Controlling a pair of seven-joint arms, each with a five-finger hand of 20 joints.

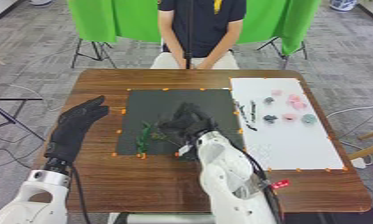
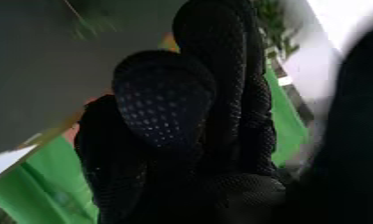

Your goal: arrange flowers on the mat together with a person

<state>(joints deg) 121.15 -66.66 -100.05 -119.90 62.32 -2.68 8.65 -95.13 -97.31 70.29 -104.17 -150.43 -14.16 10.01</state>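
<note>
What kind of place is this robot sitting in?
It looks like a lab or a demonstration space: green cloth hangs on stands like a studio backdrop, the floor is grey carpet, and orange markers dot the edges of the dark mat on the wooden table.

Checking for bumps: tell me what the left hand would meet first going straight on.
The way looks free: the left hand points toward the far edge of the table, though whether it would pass over the dark mat or beside it is unclear, and so is its height.
</note>
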